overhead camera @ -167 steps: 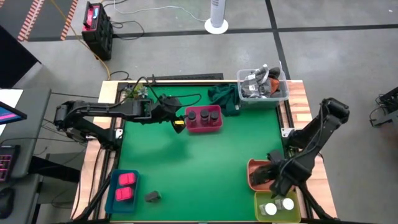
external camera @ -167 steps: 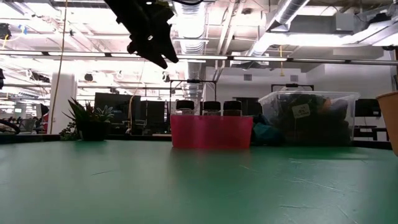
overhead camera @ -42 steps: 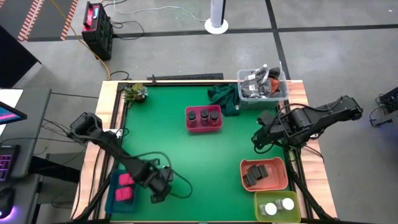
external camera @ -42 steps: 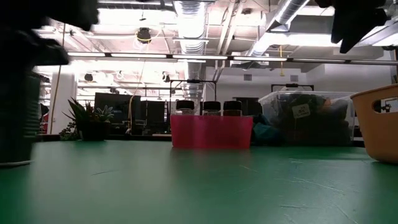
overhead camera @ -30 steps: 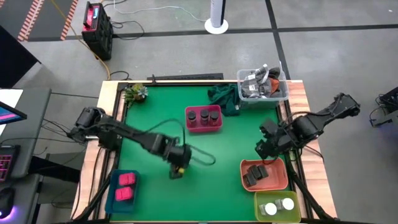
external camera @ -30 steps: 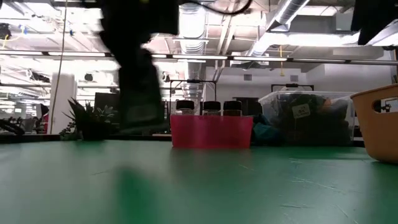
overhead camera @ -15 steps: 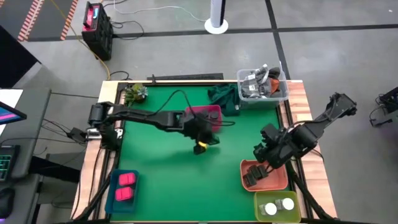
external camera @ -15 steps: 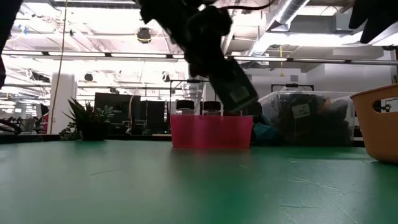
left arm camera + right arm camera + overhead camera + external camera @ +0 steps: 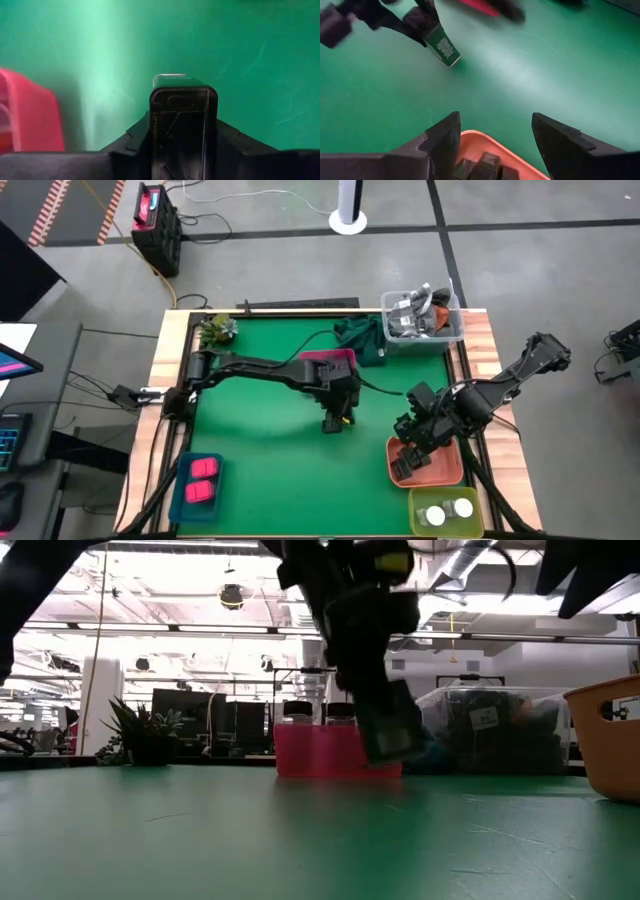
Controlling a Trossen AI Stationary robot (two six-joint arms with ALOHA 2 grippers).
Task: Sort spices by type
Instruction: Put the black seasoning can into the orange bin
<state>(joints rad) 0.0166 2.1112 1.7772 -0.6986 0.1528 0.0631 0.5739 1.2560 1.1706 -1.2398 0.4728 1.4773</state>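
Since half a second ago the left arm has carried its load on across the green bench, from beside the pink tray toward the middle, and the right arm has edged in over the orange tray.

From above, we see the left end effector (image 9: pixel 334 418) pointing down over the bench (image 9: pixel 260 450), just in front of the pink tray (image 9: pixel 345 358). It is clamped tight on a dark grey box (image 9: pixel 332 425). The right end effector (image 9: pixel 412 432) hangs at the far corner of the orange tray (image 9: pixel 452 472), where more dark boxes (image 9: pixel 412 464) already lie. Beside that, the green tray (image 9: pixel 477 518) holds two white-capped jars (image 9: pixel 447 511). Over on the left, the blue tray (image 9: pixel 182 492) keeps two pink packets (image 9: pixel 201 479). At the back stands the clear tub (image 9: pixel 424 318).

At bench height, we see the left end effector (image 9: pixel 385 730) coming down from above with the grey box (image 9: pixel 390 732) tilted and clear of the surface, right in front of the pink tray (image 9: pixel 300 752). Dark brown jars (image 9: pixel 296 712) peek over its rim. The orange tray (image 9: pixel 612 740) shows at the right edge.

On the left wrist, we look along the box (image 9: pixel 183 125) pinched between the dark fingers (image 9: pixel 131 142), with green below.

On the right wrist, the fingers (image 9: pixel 444 142) stand apart with nothing between them, above the orange tray (image 9: pixel 480 147), and farther off the left arm holds its box (image 9: pixel 442 48).
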